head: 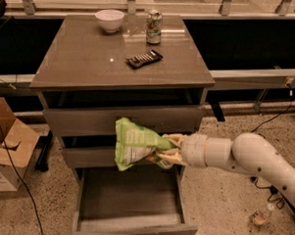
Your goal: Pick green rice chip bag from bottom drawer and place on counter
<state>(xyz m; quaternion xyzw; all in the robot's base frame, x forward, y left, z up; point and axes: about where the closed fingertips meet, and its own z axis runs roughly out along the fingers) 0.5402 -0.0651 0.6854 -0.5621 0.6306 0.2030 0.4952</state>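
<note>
My gripper (pixel 166 149) is shut on the right end of the green rice chip bag (pixel 133 143), a light-green wrinkly bag with a white printed panel. I hold it in the air in front of the middle drawer front, well above the open bottom drawer (pixel 130 225), whose box interior shows nothing inside. My white arm reaches in from the right. The counter (pixel 91 58), a glossy grey-brown top slab, lies above and behind the bag.
On the counter stand a white bowl (pixel 109 20), a green-and-white can (pixel 153 26) and a dark snack bar. Cardboard boxes (pixel 8 150) sit on the floor at left. Cables lie on the floor at right. A railing runs behind the cabinet.
</note>
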